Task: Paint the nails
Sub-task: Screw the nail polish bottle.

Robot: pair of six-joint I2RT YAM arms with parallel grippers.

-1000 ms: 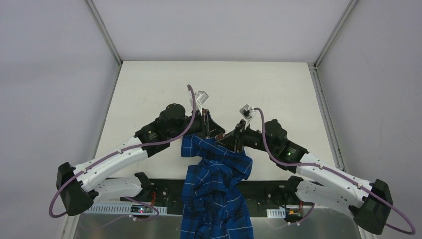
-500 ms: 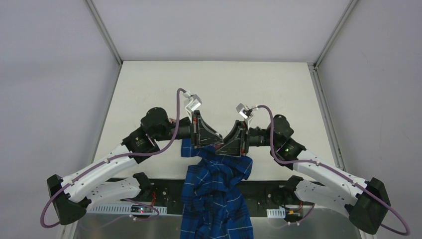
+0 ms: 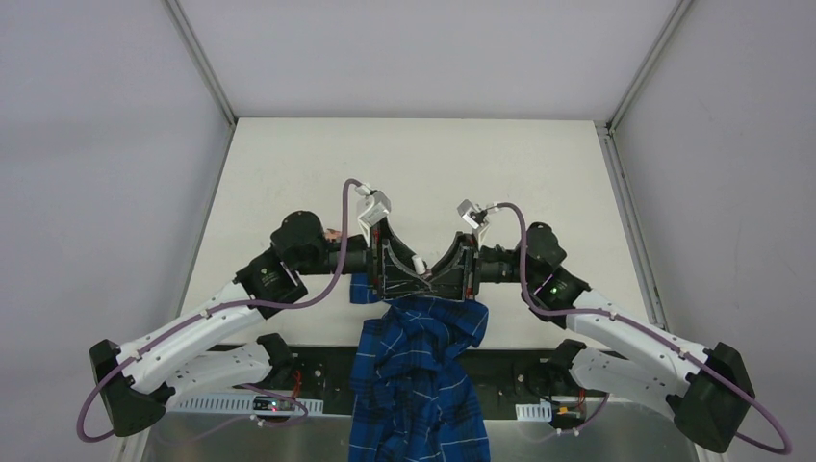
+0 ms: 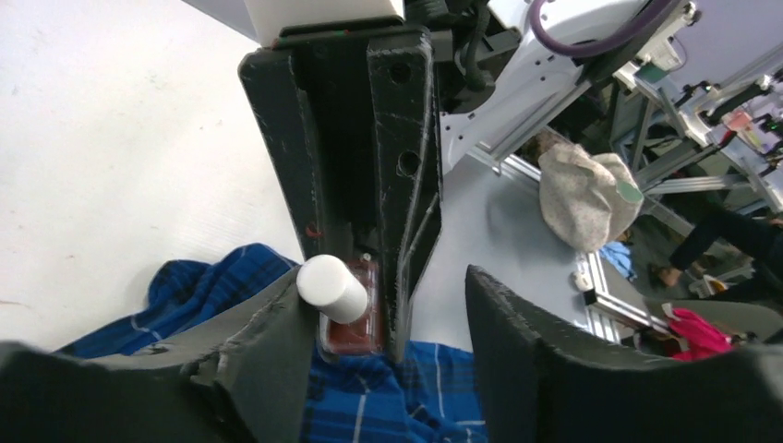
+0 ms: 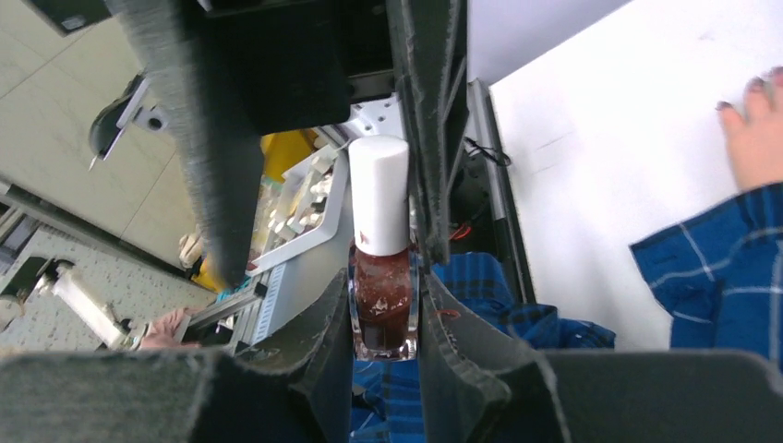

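Right wrist view: polish bottle [image 5: 381,309] is clamped in the right jaws, presumably steadied for uncapping.
Left jaws: held apart around the white cap [image 4: 331,288].

Sm. dark nails [image 5: 726,106] on pale hand [image 5: 762,138]

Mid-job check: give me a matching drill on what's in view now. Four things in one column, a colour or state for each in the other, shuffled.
Things:
1. left gripper
2. right gripper
3. cap
4. sleeve

Colour or state:
A. blue plaid
B. white
C. shut on the bottle
D. open

Pairs: 1-D, 2-C, 3-B, 4-A
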